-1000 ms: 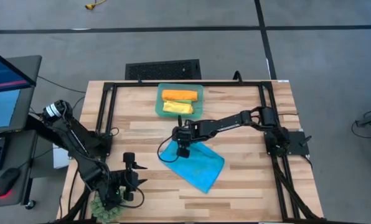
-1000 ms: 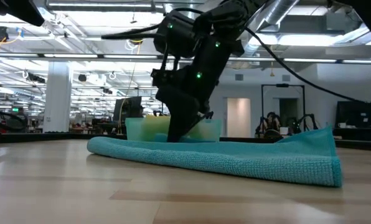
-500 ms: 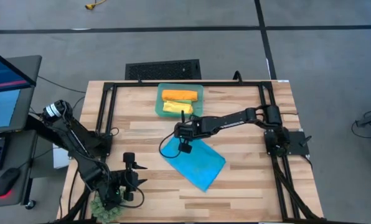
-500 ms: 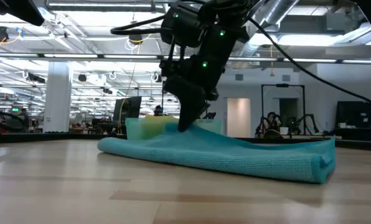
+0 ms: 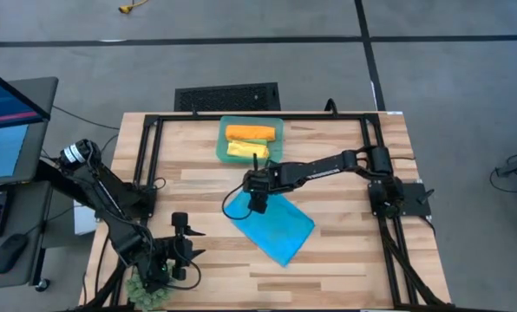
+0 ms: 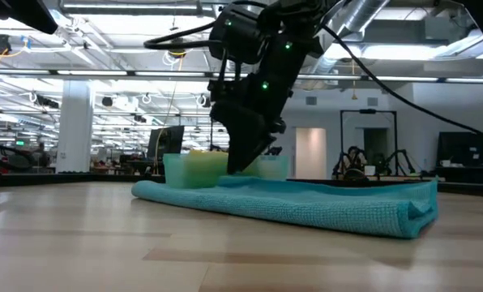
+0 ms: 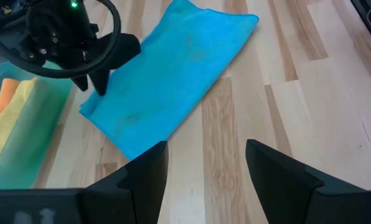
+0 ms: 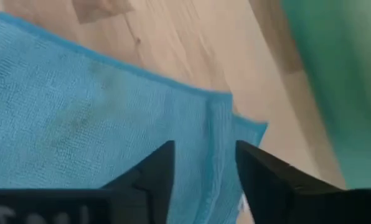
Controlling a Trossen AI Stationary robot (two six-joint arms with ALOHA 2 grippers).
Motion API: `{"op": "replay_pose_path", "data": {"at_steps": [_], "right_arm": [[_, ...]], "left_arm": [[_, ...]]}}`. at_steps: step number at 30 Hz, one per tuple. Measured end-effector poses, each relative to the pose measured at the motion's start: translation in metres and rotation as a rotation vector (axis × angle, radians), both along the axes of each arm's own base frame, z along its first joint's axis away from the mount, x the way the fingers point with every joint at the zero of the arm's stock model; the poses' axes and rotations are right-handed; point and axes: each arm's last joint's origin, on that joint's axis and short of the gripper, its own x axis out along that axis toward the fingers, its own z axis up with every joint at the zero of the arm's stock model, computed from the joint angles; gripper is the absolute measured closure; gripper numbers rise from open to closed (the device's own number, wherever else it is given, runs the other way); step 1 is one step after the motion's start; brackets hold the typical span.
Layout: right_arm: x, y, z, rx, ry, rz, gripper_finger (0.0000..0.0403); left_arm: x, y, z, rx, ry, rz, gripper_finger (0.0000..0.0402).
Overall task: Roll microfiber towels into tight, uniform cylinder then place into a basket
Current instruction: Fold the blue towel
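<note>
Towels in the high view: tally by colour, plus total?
Orange towel: 1, rolled, in the basket
Yellow towel: 1, rolled, in the basket
Blue towel: 1, folded flat on the table, with the right end effector open over its corner
Green towel: 0 visible
Total: 3 towels

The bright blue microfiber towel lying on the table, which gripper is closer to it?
Right. The right gripper hangs open just over the bright blue microfiber towel's corner nearest the basket; the left gripper waits open near the table's front left edge.
</note>
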Motion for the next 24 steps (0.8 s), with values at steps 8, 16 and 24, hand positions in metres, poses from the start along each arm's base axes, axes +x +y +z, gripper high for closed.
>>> {"op": "replay_pose_path", "data": {"at_steps": [8, 16, 24], "right_arm": [[-0.035, 0.009, 0.066, 0.011, 0.000, -0.018, 0.0178], [-0.078, 0.078, 0.077, 0.061, 0.005, 0.067, 0.0193], [-0.104, 0.147, 0.049, -0.001, -0.081, 0.015, 0.0215]], "left_arm": [[0.000, 0.000, 0.000, -0.005, -0.001, 0.004, 0.0194], [0.000, 0.000, 0.000, -0.020, -0.003, 0.020, 0.0194], [0.009, -0.001, -0.012, 0.057, -0.025, 0.067, 0.0194]]}}
